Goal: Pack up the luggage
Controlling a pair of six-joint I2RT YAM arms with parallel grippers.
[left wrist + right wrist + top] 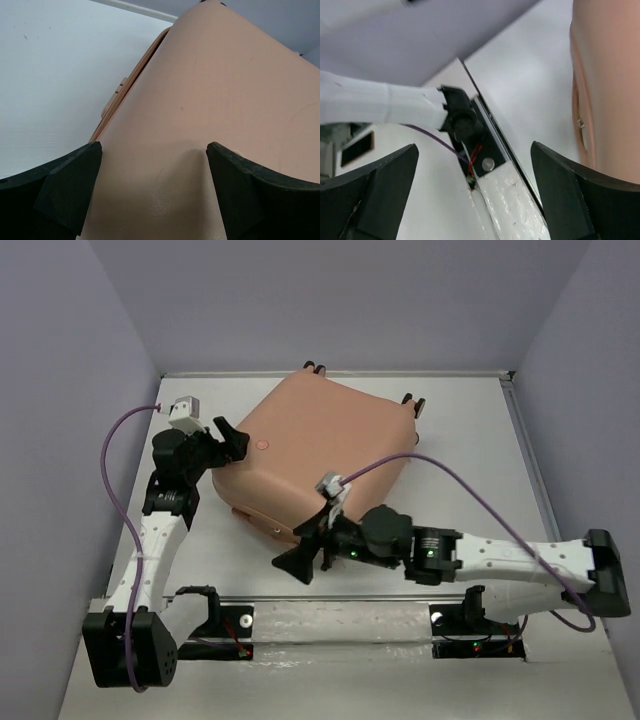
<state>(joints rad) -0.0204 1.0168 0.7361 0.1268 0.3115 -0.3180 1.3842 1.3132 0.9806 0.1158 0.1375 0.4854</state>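
The right gripper (300, 548), jaws spread and holding nothing, sits just beside the 6 o'clock edge of the closed peach-pink suitcase (320, 440). At the shell's 9 o'clock corner, the left gripper (232, 443) hangs close with its jaws apart. The suitcase lies flat mid-table (470, 440), its wheels (415, 403) toward 12 o'clock.

Closed peach-pink luggage (320, 450) lies flat, mid-table.

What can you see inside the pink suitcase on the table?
Nothing: the suitcase lies closed, so its inside is hidden. Only its outer surface, a round button mark and wheels at the far edge show.
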